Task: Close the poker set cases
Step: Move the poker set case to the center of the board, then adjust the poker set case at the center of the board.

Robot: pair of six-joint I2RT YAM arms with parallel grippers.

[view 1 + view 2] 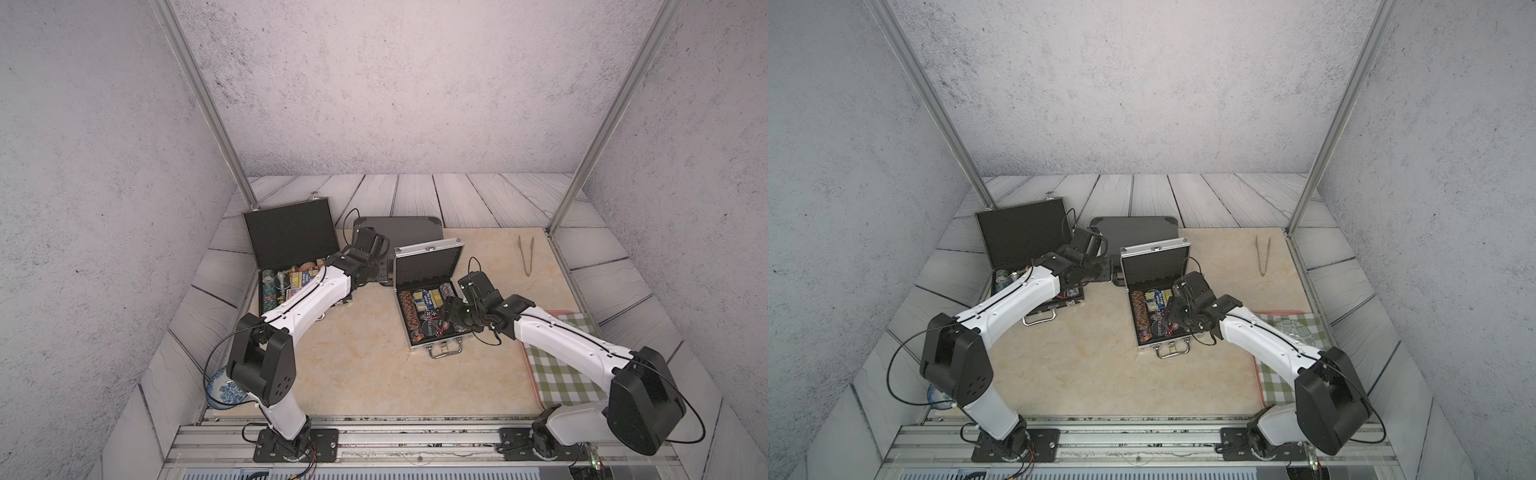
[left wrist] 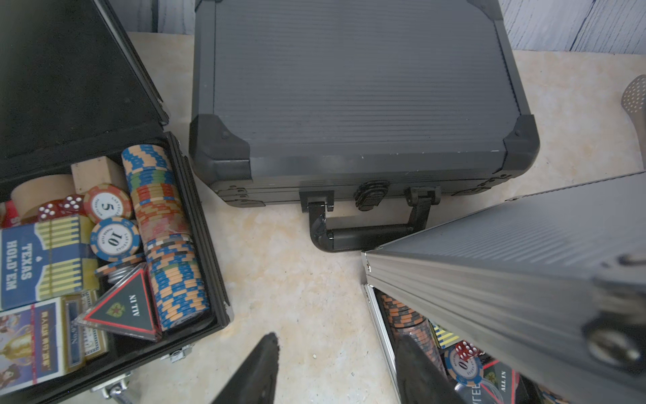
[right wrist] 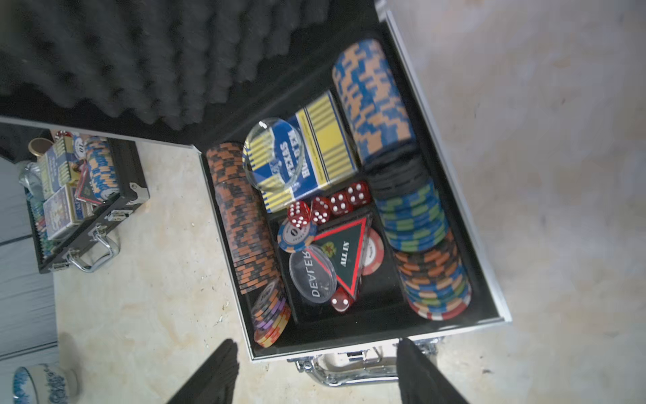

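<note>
The table (image 1: 353,365) is seen in both top views with three cases on it. The dark-grey ribbed case (image 2: 353,87) is laid flat at the back centre with its lid shut and its black handle (image 2: 367,234) turned toward the robot. The black case (image 1: 291,232) is set at the back left with its lid stood open; its tray is packed with chips, card boxes and dice. The silver case (image 1: 428,266) is placed just right of centre, in front of the grey one, with its lid raised and the foam lining shown.

The left arm (image 1: 307,299) is stretched across the black case's tray. The right arm (image 1: 561,336) is reached in over a green checked cloth (image 1: 561,374) at the right edge.

The left gripper (image 2: 337,370) is hung over bare table between the black and silver cases, near the grey case's handle. Its fingers are parted to a medium gap and nothing is held. The right gripper (image 3: 316,363) is held above the silver case's near edge, with its fingers spread wide and nothing gripped.

Wooden tongs (image 1: 524,255) are left at the back right, well apart from the cases. A blue-and-white cup (image 1: 220,388) is partly hidden behind the left arm's elbow. In the silver tray red dice (image 3: 328,204) and a clear dealer button (image 3: 313,274) are seen between chip rows.
</note>
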